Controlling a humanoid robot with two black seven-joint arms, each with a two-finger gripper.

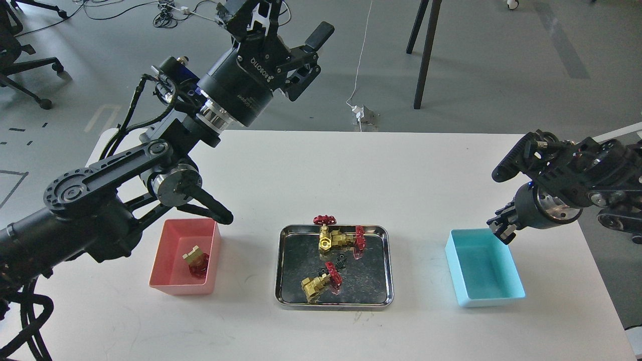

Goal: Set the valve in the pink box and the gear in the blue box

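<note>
Valve already in pink box; right hand over blue box, grip can't tell; left hand wide, empty.

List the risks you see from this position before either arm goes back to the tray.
1. The valves left in the steel tray are crowded together, one leaning on the rim; a grab could catch two or tip one out.
2. The small black gears lie against a valve's red handwheel, so picking one cleanly looks hard.
3. The right claw hangs low by the blue box rim and might knock it.
</note>
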